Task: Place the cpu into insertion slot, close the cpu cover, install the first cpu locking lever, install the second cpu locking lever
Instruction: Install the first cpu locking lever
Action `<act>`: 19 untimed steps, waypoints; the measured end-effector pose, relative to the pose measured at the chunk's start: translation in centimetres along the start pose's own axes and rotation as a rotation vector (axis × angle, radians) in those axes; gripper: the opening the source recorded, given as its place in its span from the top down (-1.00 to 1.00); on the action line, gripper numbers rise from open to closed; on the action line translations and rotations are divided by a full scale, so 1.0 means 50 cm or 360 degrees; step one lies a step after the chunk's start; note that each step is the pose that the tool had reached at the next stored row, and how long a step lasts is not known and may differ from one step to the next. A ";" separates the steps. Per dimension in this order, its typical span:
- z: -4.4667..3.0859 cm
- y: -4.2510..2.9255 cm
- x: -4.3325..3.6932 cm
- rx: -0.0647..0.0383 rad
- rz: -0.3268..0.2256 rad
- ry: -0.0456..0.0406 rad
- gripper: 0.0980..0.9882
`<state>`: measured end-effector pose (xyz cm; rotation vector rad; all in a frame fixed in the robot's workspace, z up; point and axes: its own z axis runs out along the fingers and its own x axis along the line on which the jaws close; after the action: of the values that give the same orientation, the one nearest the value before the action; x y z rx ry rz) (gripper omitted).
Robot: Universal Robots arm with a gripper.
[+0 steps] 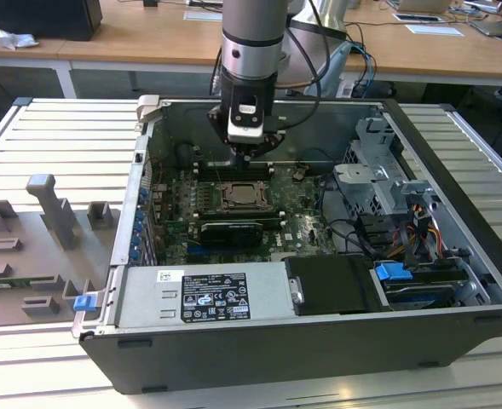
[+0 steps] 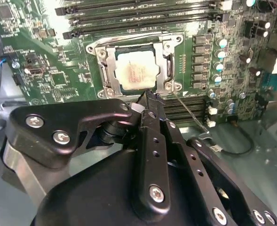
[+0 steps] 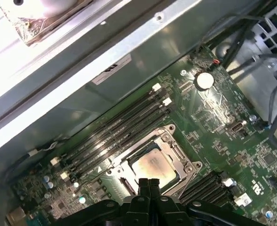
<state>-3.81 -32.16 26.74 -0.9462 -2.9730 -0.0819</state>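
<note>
The cpu (image 2: pixel 136 70) lies flat in the insertion slot (image 1: pixel 244 196) on the green motherboard, its pale metal top facing up. The silver cpu cover (image 2: pixel 167 60) is down around it, framing the chip. One thin locking lever (image 2: pixel 191 113) sticks out loose from the socket's corner, away from its latch. My gripper (image 2: pixel 150 96) is shut with nothing between its fingers, its tip hovering just beside the socket edge near that lever's base. In the first wrist view the gripper (image 3: pixel 148 182) sits at the edge of the cpu (image 3: pixel 153 165) and cover (image 3: pixel 178 151).
Long black memory slots (image 2: pixel 138 19) run on both sides of the socket. The open computer case (image 1: pixel 455 170) walls it in, with a drive cage (image 1: pixel 378 179), cables and a power supply (image 1: pixel 208 294) nearby. Grey fixtures (image 1: pixel 50 213) stand at the exterior view's left.
</note>
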 end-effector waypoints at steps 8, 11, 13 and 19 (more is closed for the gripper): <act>0.000 0.000 0.000 0.0005 -0.0143 0.0006 0.98; 0.000 0.000 0.000 0.0007 -0.0193 0.0008 0.98; 0.000 0.000 0.000 0.0009 -0.0241 0.0011 0.98; 0.001 0.000 0.000 0.0015 -0.0433 0.0019 0.98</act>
<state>-3.81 -32.16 26.70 -0.5328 -3.0672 -0.0768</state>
